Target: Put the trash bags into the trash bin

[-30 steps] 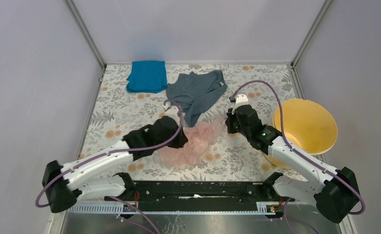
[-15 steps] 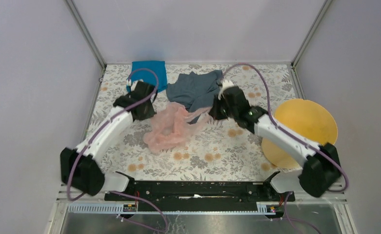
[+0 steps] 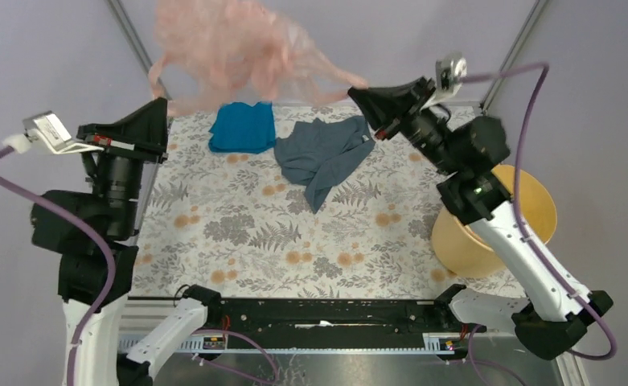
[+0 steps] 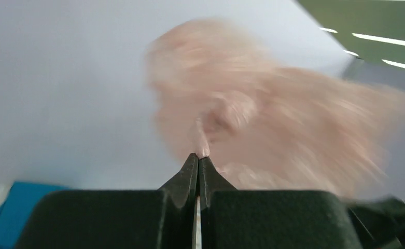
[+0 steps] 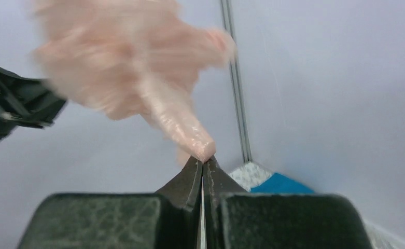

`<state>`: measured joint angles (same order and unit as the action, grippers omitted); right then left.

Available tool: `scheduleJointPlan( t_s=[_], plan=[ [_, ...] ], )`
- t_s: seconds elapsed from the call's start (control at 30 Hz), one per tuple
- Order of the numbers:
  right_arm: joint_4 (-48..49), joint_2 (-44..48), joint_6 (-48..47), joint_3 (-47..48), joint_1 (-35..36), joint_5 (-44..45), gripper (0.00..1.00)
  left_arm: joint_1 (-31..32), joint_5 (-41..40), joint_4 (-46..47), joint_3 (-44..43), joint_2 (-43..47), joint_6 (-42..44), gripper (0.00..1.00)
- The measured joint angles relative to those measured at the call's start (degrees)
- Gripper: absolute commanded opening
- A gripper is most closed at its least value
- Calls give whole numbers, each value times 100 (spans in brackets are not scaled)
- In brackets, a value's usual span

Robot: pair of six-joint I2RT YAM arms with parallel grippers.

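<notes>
Top external, trash bag (image 3: 238,48) stretched sideways, left claw (image 3: 163,104) to right claw (image 3: 354,93)

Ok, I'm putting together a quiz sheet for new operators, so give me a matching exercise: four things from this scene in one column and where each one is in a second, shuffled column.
Things:
1. trash bag
2. trash bin
3. grey garment
4. blue cloth

Places:
A. at the table's far edge, left of the garment
B. at the table's right edge
C. lifted in the air above the table
D. crumpled on the table, between cloth and bin

Pairs: 1-C, 2-B, 3-D, 4-A
</notes>
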<state>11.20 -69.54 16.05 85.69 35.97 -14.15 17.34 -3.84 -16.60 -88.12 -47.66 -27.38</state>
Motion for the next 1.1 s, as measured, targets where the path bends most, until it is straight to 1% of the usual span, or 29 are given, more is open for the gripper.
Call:
scheduleJointPlan(
  t_s=[0.03,0.07,0.1,0.13,0.2,0.23,0.27,0.3,0.33,0.37,0.4,0.43,0.47,0.5,0.57,0.6,0.63,0.67,0.7,0.73,0.8,0.87,0.9,0.93,0.97,1.0,1.1],
  plan=[
    [382,225,9,-461,4,-57,0,-15,-297,98,361,286,-157,0],
    [791,299,48,-905,4,-74,0,-37,-531,125,658,352,-328,0],
    [999,240,101,-1204,4,-94,0,-81,-688,101,966,269,-507,0],
    [1069,26,173,-1521,0,-162,0,-162,-767,15,1443,-22,-719,0],
    [1045,-758,334,-2151,-4,-356,0,-236,-706,-212,2367,-951,-988,0],
    [984,-1187,442,-2546,-2,-396,0,-251,-605,-365,2802,-1436,-1051,0],
    [789,-1425,505,-2848,-2,-396,0,-262,-494,-562,3180,-1818,-1086,0],
    [380,-1622,544,-3136,-2,-382,0,-264,-337,-1027,3576,-2162,-1113,0],
    [-256,-1738,562,-3254,-4,-345,0,-264,-190,-1532,3766,-2251,-1104,0],
    [-616,-1755,527,-3220,-4,-323,0,-269,-35,-1998,3744,-2194,-1062,0],
    [-1134,-1749,450,-2876,-4,-299,0,-269,111,-2238,3523,-2068,-1014,0],
    [-1408,-1751,363,-2468,-2,-284,0,-269,269,-2439,3047,-1976,-944,0],
    [-1639,-1764,267,-1849,-2,-249,0,-269,424,-2503,2363,-1947,-857,0],
    [-1832,-1766,149,-925,-4,-190,0,-269,575,-2428,1471,-1982,-761,0],
    [-1707,-1705,-22,404,-4,-151,0,-269,848,-1921,-533,-2100,-566,0],
    [-1502,-1572,-92,973,-4,-151,0,-269,925,-1620,-1161,-2107,-516,0],
    [-1298,-1375,-133,1239,-4,-160,0,-269,999,-1292,-1703,-2031,-463,0],
    [-977,-990,-168,1344,-4,-192,0,-269,1056,-914,-2000,-1825,-428,0],
    [-693,-612,-179,1259,-4,-225,0,-269,1086,-601,-2009,-1523,-404,0],
    [-380,-216,-192,1047,-4,-295,0,-269,1095,-358,-1794,-1207,-398,0],
    [531,658,-219,155,-4,-369,0,-271,898,444,-678,-127,-435,0],
    [1290,1139,-203,-647,2,-393,0,-273,514,776,319,570,-597,0],
    [1596,1224,-170,-1091,4,-389,0,-273,254,796,994,835,-772,0],
    [1722,1167,-125,-1434,2,-385,0,-275,153,732,1394,863,-883,0],
    [1766,953,-50,-1845,2,-396,0,-284,66,605,2028,752,-1036,0],
    [1773,651,52,-2168,2,-424,0,-284,57,468,2472,564,-1132,0],
    [1447,-717,476,-3235,0,-601,0,-284,131,-374,3858,-555,-1386,0]
  ],
)
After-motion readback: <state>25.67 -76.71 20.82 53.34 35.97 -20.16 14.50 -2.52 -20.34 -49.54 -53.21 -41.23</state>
